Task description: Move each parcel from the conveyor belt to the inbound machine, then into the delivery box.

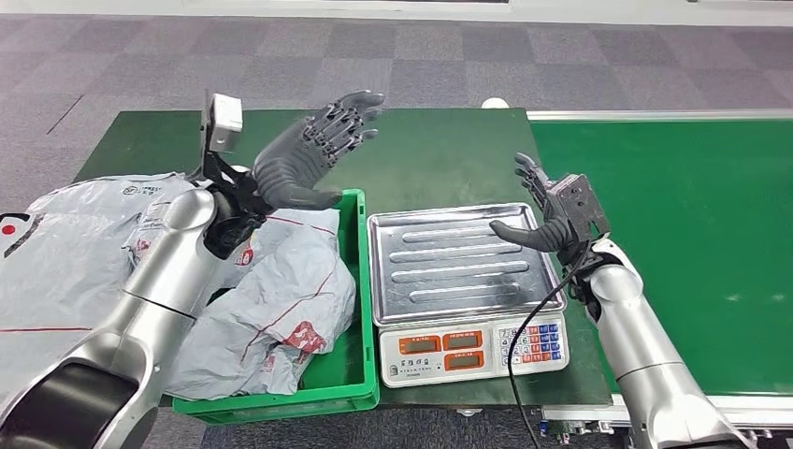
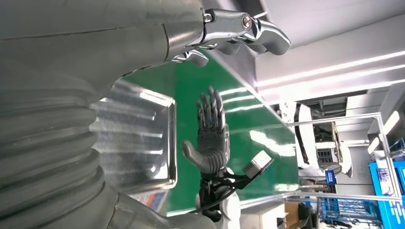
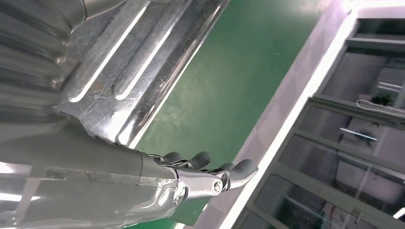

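Grey parcels [image 1: 252, 309] in green box [image 1: 353, 281]

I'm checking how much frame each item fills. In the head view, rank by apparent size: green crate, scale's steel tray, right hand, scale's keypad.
1. Green crate, though parcels and the left arm hide much of it.
2. Steel tray.
3. Right hand.
4. Keypad.

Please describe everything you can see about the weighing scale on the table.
The scale is a white electronic one standing on the dark green table, between the green crate and the conveyor belt. Its shiny ribbed metal pan is bare. The front panel has three orange displays and a coloured keypad. The right hand hovers open at the pan's right edge; contact cannot be judged. A black cable hangs in front of the keypad corner.
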